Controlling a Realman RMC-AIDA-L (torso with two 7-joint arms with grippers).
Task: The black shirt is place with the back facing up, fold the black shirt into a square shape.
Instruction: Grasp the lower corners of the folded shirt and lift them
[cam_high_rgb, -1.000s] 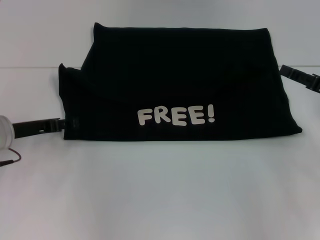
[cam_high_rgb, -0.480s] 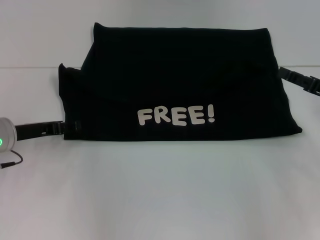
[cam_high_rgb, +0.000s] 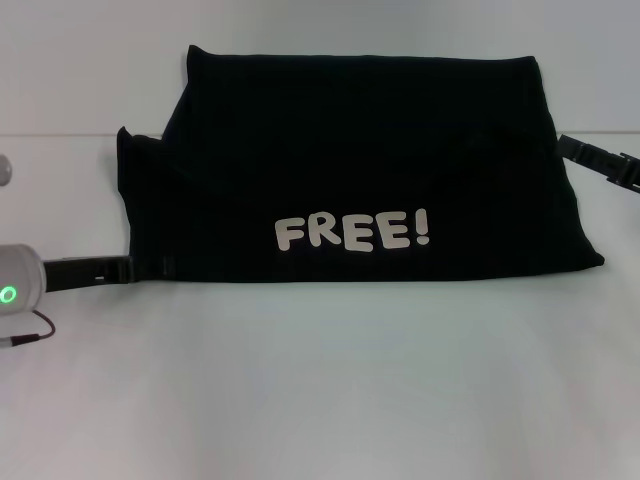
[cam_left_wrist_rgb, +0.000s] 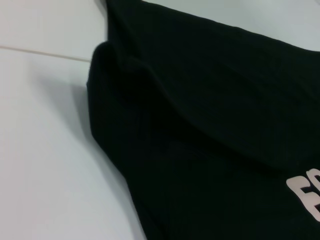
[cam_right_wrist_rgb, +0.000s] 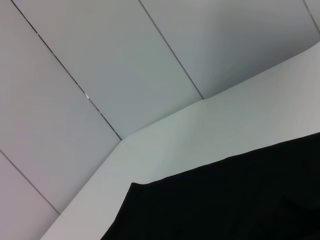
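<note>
Head view: the black shirt (cam_high_rgb: 360, 170) lies mid-worktop (cam_high_rgb: 320, 380), folded to a wide band, white lettering up. The left tool (cam_high_rgb: 145, 267) meets its 8 o'clock corner, the right tool (cam_high_rgb: 565, 147) hovers well above its 3 o'clock edge; I cannot tell either's grip.

Left wrist view: layered shirt edge.

Right wrist view: pale panelled wall (cam_right_wrist_rgb: 100, 65).

Likely next: folding sideways.

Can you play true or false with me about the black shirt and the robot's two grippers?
1. The shirt has white letters saying FREE!. True.
2. The shirt lies on a white table. True.
3. The left gripper is high above the shirt's middle. False: it is at the shirt's near left corner, low by the table.
4. The right gripper is above the shirt's right edge. True.
5. The shirt is spread flat with both sleeves out. False: it is already folded into a wide block.
</note>
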